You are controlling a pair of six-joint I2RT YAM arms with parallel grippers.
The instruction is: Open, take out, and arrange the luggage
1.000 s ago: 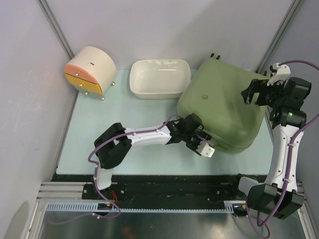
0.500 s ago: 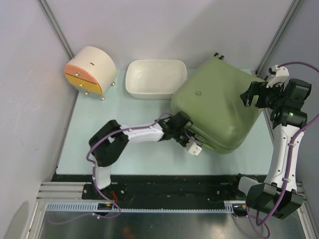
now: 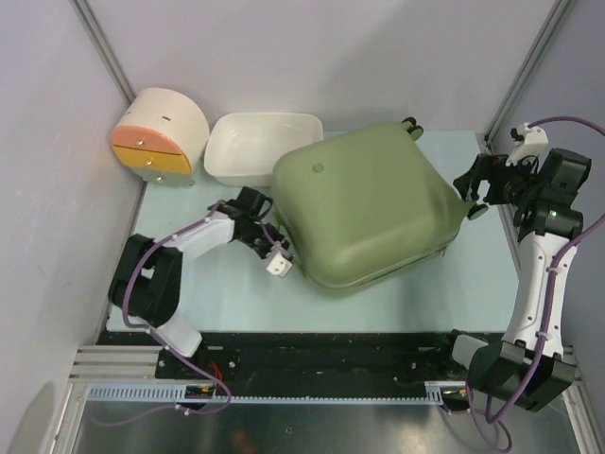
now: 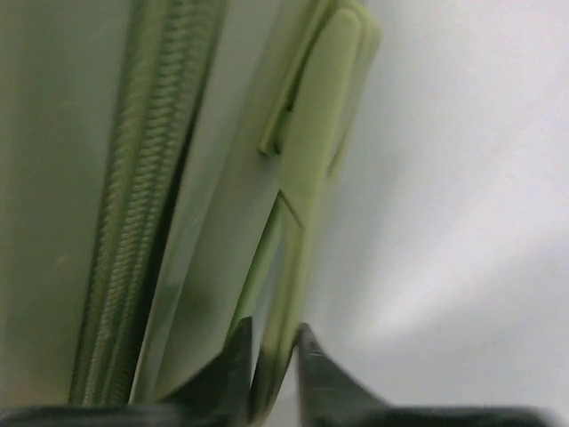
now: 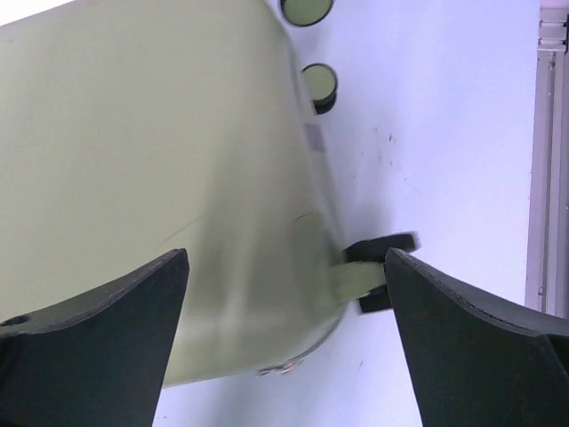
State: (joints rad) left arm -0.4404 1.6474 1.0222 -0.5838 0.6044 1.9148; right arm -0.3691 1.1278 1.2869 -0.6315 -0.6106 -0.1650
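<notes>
L pincer pinched shut on the luggage side handle, shell right in front of it. R pincer gapes wide, wheel betw its fingers, not gripped. Risk: thin handle slips from that tip-only pinch if dragged, or case shoves tub. Case: olive, glossy, zip closed, lying flat

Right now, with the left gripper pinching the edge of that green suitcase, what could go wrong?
The left gripper holds the luggage only by a thin green tab beside the zipper, so the pinch could slip. The luggage's far-left corner appears to be against the white tub; dragging it left may shove the tub. The open right gripper sits near a black wheel and might snag it.
</notes>
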